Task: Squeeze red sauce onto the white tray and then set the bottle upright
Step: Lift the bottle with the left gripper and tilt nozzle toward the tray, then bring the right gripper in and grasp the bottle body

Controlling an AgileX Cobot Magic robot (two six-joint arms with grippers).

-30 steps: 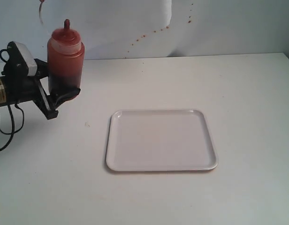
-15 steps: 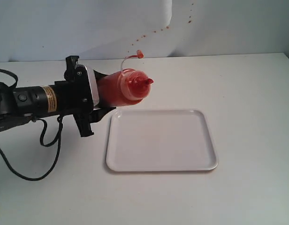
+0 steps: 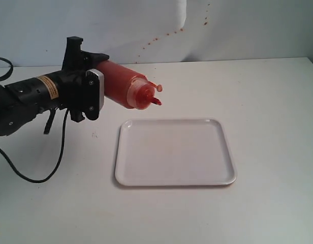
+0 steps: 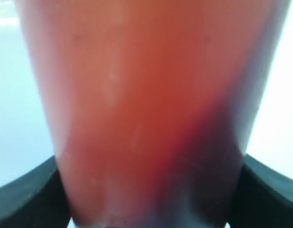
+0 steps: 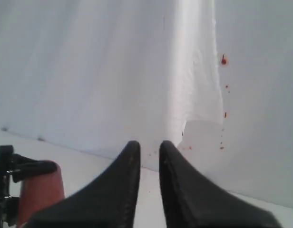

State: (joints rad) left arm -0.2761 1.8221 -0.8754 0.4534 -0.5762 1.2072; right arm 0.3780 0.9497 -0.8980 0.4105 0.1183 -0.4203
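The left pincer point(image 3: 97, 84) pinches a translucent cylindrical plastic squeeze bottle point(image 3: 120, 85), red with sauce. The bottle is tipped nearly level above the white tabletop point(image 3: 273, 101), with its pointed red nozzle point(image 3: 149, 96) aiming toward four o'clock. The flat rectangular white plastic tray point(image 3: 174, 152) lies at the bottle's five o'clock. The right pincer point(image 5: 150, 145) is slightly spread and holds nothing.

Bottle point(image 4: 146, 109): fills the left wrist view, blurred, both ends cut off. Left gripper point(image 3: 95, 76): hides the bottle's base in the exterior view; its fingers point(image 4: 23, 199) show only as dark corners. Left arm point(image 3: 24, 99): cut by the left edge. Right gripper point(image 5: 150, 149): finger bases cut off.
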